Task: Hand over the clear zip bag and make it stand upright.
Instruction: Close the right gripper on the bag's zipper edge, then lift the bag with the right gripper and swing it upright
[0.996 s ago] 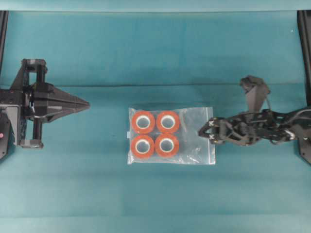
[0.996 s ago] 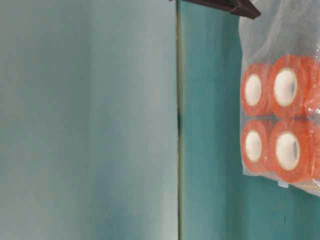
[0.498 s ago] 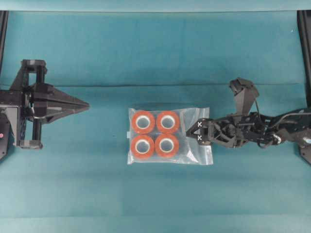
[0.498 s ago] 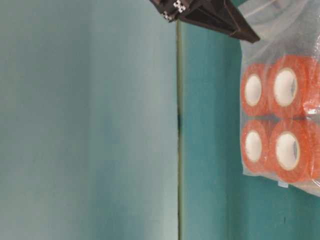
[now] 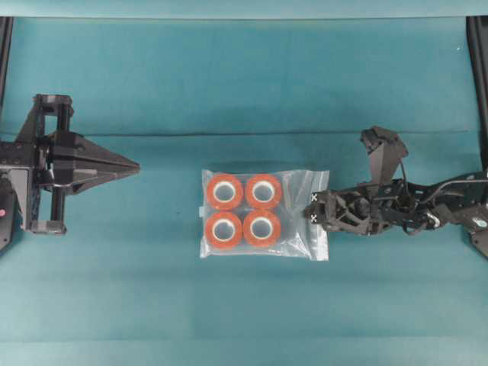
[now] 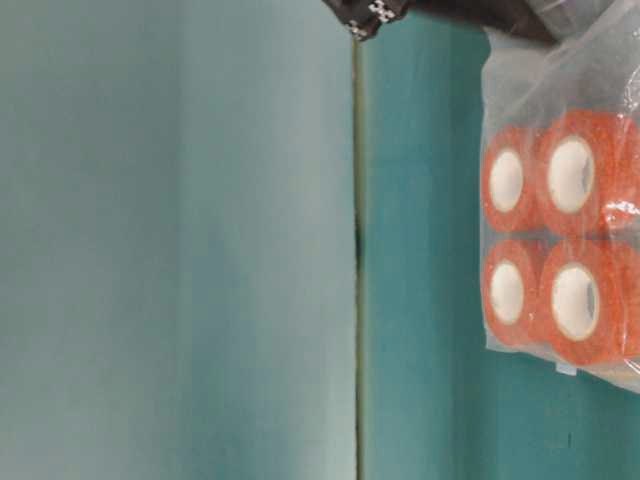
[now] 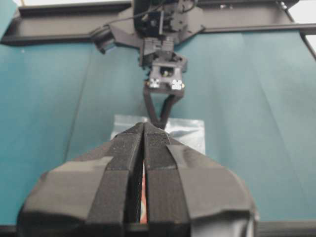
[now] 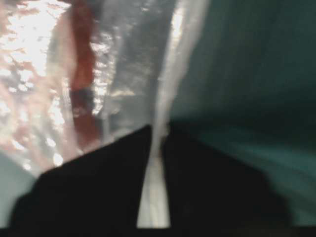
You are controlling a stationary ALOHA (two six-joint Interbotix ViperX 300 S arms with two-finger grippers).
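Two grippers flank one bag on the teal table [image 5: 244,84]. At far left the left gripper [image 5: 136,163] rests with its fingers pressed together on nothing, pointing rightward and well apart from the bag. At centre the clear zip bag [image 5: 301,229] lies flat, its four orange-red tape rolls [image 5: 243,211] crowded into the left half and the empty film reaching right; its long axis runs left to right, in line with both arms. At right the right gripper [image 5: 315,208] meets the bag's right edge, and the wrist view shows its fingers [image 8: 98,192] drawn narrow on a fold of the plastic edge, so the right arm is by far the nearer. Compared with one second earlier, the right gripper has advanced leftward onto the bag's edge and gone from wide to nearly closed, the bag's right edge has pulled in and bunched, and the left gripper is unchanged.
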